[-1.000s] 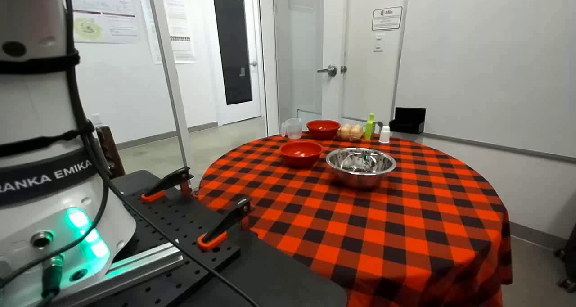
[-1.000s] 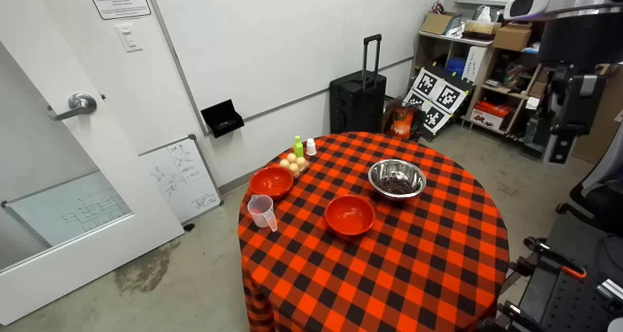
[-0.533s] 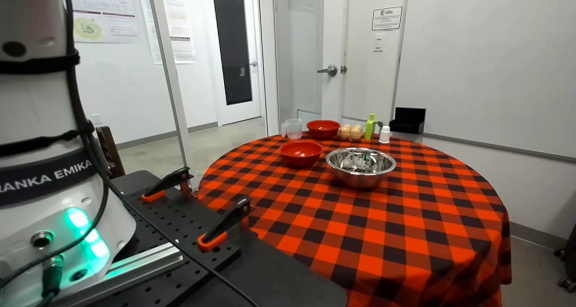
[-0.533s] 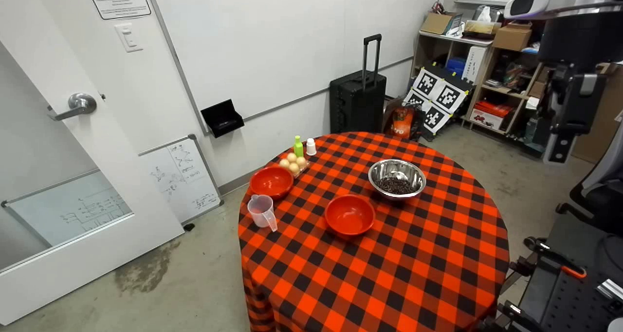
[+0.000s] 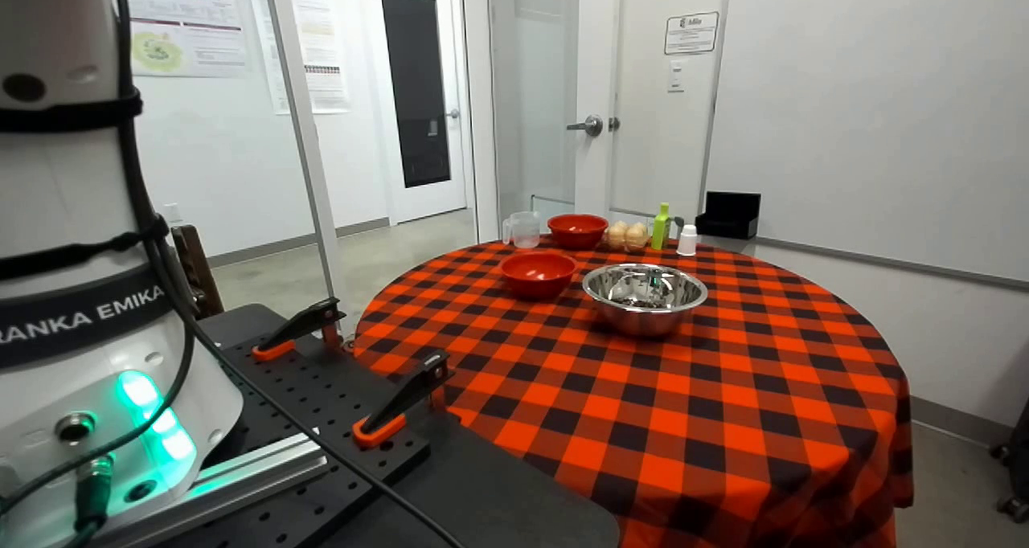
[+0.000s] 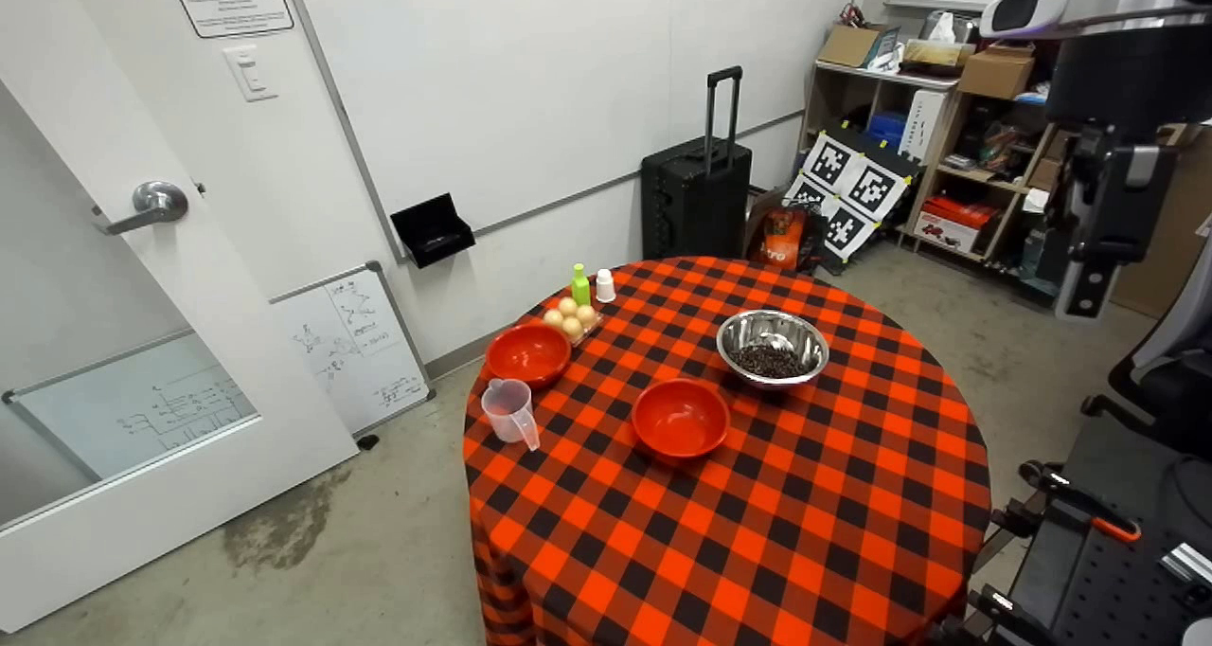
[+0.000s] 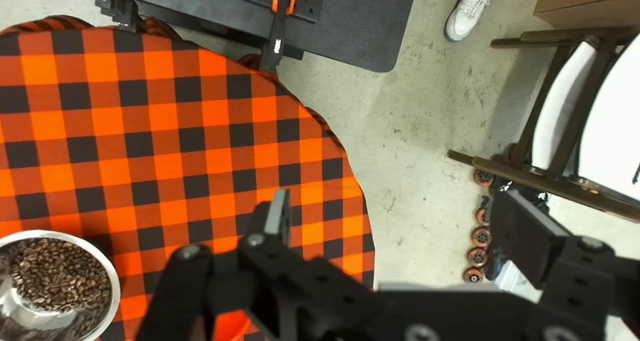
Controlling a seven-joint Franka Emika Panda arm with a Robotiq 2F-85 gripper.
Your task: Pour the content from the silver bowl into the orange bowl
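Pose: the arm (image 5: pixel 60 178) stands with its base upright at the left edge in an exterior view, status lights (image 5: pixel 157 419) lit green near its foot. In an exterior view the wrist (image 6: pixel 1127 73) occupies the upper right corner, raised above the counter (image 6: pixel 814 532), the tool (image 7: pixel 400 216) directed downward with a slight inclination.

Grasp: in the wrist view the fingers (image 7: pixel 520 236) stand wide apart. The gap shows the counter's edge and the floor (image 7: pixel 415 156) below. The tool is well apart from every bowl.

Task items: the silver bowl (image 5: pixel 643 323) rests upright on the counter, right of centre in both exterior views and cut off at lower left in the wrist view. It contains dark brown beans (image 7: pixel 60 273), heaped toward one side, part of the shiny base exposed. Near it, lower and left in an exterior view, stands the central red-orange bowl (image 6: pixel 680 423), its red interior bare. The outer red-orange bowl (image 6: pixel 528 354) stands at the counter's upper left, between a translucent jug (image 6: pixel 507 409) and a pack of eggs (image 6: pixel 570 319), beyond which stands a green bottle (image 6: pixel 580 288). Which of the two bowls the order names cannot be determined.
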